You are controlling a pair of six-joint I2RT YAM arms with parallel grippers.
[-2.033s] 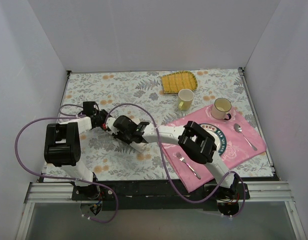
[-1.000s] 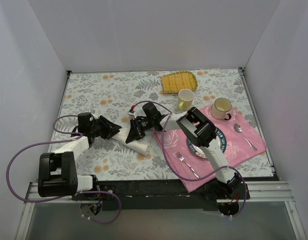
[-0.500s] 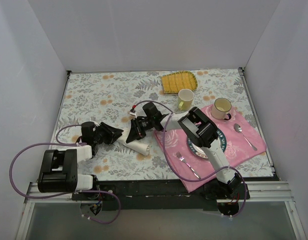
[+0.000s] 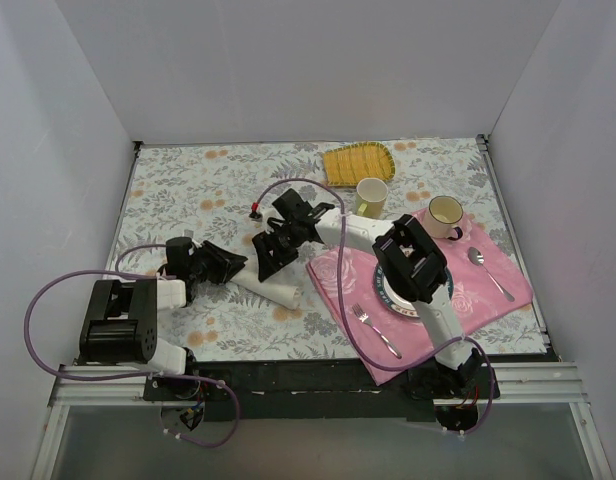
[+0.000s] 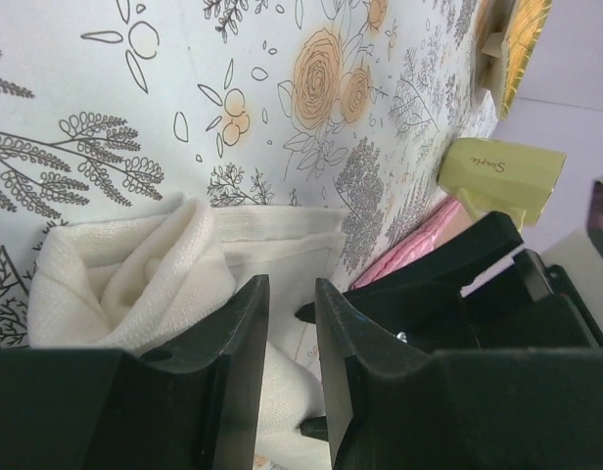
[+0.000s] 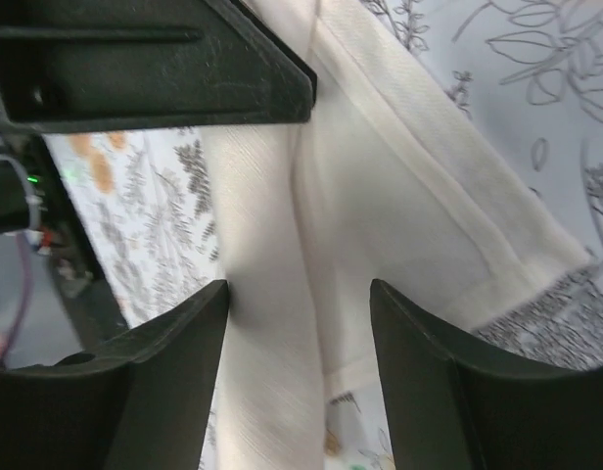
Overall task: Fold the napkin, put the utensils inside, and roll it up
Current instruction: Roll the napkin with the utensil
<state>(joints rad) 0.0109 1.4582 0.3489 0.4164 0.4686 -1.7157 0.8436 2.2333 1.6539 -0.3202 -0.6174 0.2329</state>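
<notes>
We see the table [image 4: 168, 190] under its flowered cloth; the pink placemat [image 4: 498, 285] lies askew towards the table's near right corner. The napkin [image 4: 283, 293] lies rolled into a cream tube just left of the placemat, about midway along the table and nearer its near edge. The right gripper [image 4: 263, 268] hangs over the roll, released, its fingers spread wide to either side of the cloth. The left gripper [image 4: 238, 264] meets the roll's left end with its jaws a narrow gap apart; we cannot tell whether cloth is pinched. The yellow ribbed mat [image 4: 356, 162] sits at the far edge. A plate [image 4: 446, 278] rests on the placemat, partly under the right arm. An olive cup [image 4: 370, 197] stands just beyond the placemat; a white cup [image 4: 443, 215] stands on its far corner. A silver fork [image 4: 376, 330] lies by the placemat's near edge, and a silver spoon [image 4: 488, 270] towards its right.
</notes>
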